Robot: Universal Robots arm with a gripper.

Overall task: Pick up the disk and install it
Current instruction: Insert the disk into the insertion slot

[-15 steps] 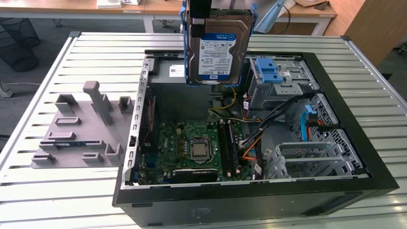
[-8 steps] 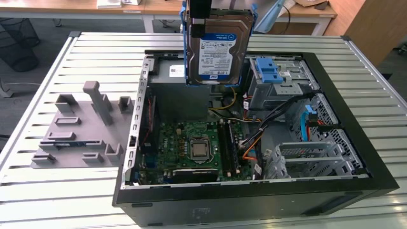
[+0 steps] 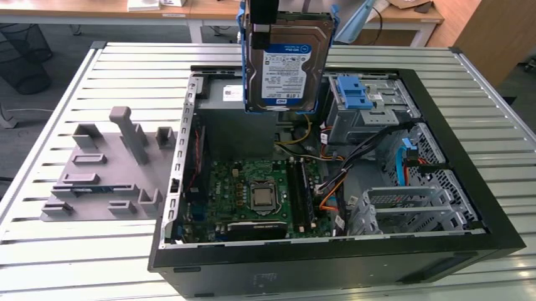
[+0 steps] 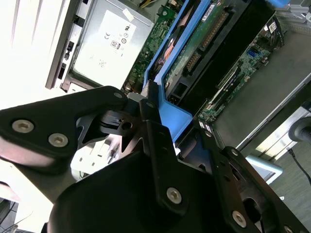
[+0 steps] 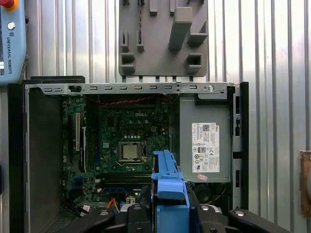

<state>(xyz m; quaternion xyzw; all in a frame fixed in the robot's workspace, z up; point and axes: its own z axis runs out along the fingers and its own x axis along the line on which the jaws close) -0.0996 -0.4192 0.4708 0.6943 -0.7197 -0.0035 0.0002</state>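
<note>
Gripper [image 4: 177, 127] is seen clamped on the blue carrier frame of the disk [image 3: 285, 63], one finger to each side of the frame. The disk is held on edge in the air above the open computer case [image 3: 335, 251], with its label turned toward the exterior view.

The pick-up is judged done and the carrying part of the installation is in hand. The disk is hung over the open middle of the case, just to the exterior view's left of the drive cage [image 3: 373, 113] with its blue latch [image 3: 356, 94]. No part of it is seen touching the case.

For the seating, it is judged that the carrier would have to be squared to a bay and kept clear of the loose cables [image 3: 368, 147] (they lie close beside the cages). Whether this cage or the lower cage [image 3: 410, 204] is meant cannot be told. In the exterior view the gripper is cut off by the upper edge, and in the first wrist view the disk's body is hidden behind its own carrier
</note>
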